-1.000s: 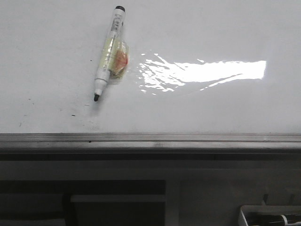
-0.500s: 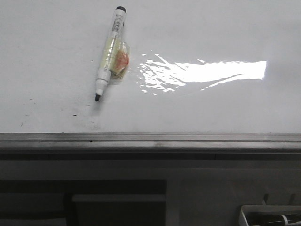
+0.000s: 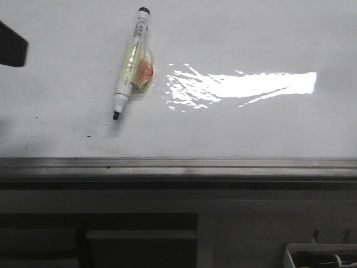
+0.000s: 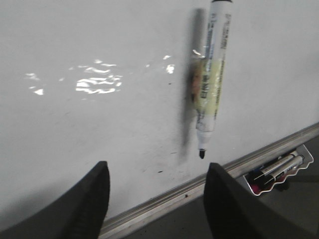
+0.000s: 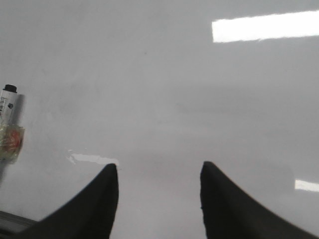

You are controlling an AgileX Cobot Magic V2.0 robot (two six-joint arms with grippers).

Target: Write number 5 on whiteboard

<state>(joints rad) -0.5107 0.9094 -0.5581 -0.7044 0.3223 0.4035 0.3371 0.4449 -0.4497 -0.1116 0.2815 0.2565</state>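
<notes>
The whiteboard (image 3: 251, 128) is a glossy white board with a bright glare patch and a few dark specks. No number 5 shows on it. A white marker (image 3: 129, 64) with a black tip, uncapped and wrapped in yellowish tape, lies on the board at upper left. A dark part of my left gripper (image 3: 11, 50) shows at the left edge. In the left wrist view my left gripper (image 4: 157, 167) is open and empty, short of the marker (image 4: 212, 84). My right gripper (image 5: 158, 166) is open and empty over bare board, with the marker (image 5: 10, 124) off to its side.
A grey aluminium rail (image 3: 178, 164) runs along the board's near edge. Grey cabinet panels (image 3: 268, 223) lie below it. A white tray (image 3: 321, 257) holding spare markers sits at bottom right, and it also shows in the left wrist view (image 4: 279, 172).
A dark part of my left gripper has come into the front view at the left edge. The marker has not moved.
</notes>
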